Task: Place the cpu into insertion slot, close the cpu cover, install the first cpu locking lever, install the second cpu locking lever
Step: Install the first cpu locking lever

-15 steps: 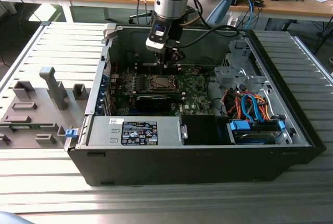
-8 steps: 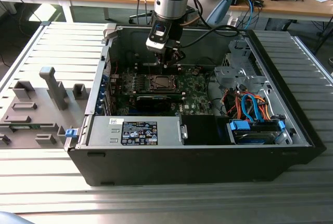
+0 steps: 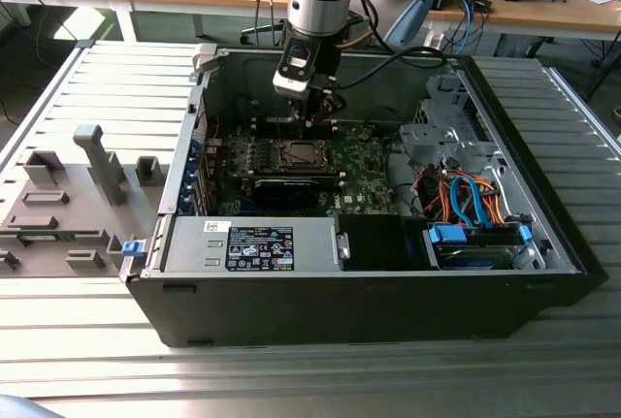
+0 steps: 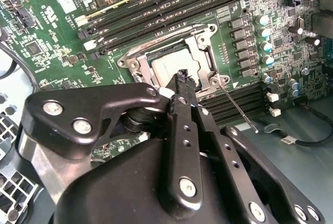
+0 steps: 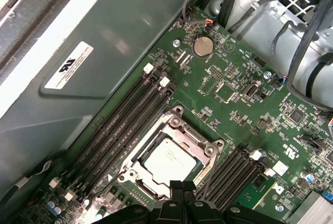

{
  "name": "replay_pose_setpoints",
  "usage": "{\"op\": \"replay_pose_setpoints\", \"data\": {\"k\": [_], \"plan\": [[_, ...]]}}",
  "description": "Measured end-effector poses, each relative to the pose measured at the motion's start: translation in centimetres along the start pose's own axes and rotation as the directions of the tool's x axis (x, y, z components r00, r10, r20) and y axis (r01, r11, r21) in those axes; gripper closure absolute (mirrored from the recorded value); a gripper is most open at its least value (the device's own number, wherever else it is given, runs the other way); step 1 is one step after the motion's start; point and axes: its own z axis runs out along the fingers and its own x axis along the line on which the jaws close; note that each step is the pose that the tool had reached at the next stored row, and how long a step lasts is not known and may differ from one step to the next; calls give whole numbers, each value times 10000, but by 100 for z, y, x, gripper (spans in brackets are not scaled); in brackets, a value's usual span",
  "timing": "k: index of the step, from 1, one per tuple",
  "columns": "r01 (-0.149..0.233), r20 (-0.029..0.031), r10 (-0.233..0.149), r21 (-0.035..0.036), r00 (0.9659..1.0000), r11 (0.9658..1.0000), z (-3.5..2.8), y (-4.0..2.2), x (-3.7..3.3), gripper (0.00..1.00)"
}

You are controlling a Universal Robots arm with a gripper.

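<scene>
Though cpu [image 5: 169, 159] sits covered, lever [image 4: 237, 107] juts free

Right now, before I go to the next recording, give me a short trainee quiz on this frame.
1. True or false: the cpu lies framed by the cpu cover, which is folded flat over it.
2. The thin lever beside the cover: A) angles out free; B) is bent double; C) is held in the claw.
3. Is the claw open or shut?
Key: 1 true; 2 A; 3 shut.
</scene>
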Motion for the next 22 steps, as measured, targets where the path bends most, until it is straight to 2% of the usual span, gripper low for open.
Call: {"op": "replay_pose_setpoints", "data": {"k": [22], "plan": [[251, 9, -251, -2, 9997, 9997, 0, 0, 0, 89]]}}
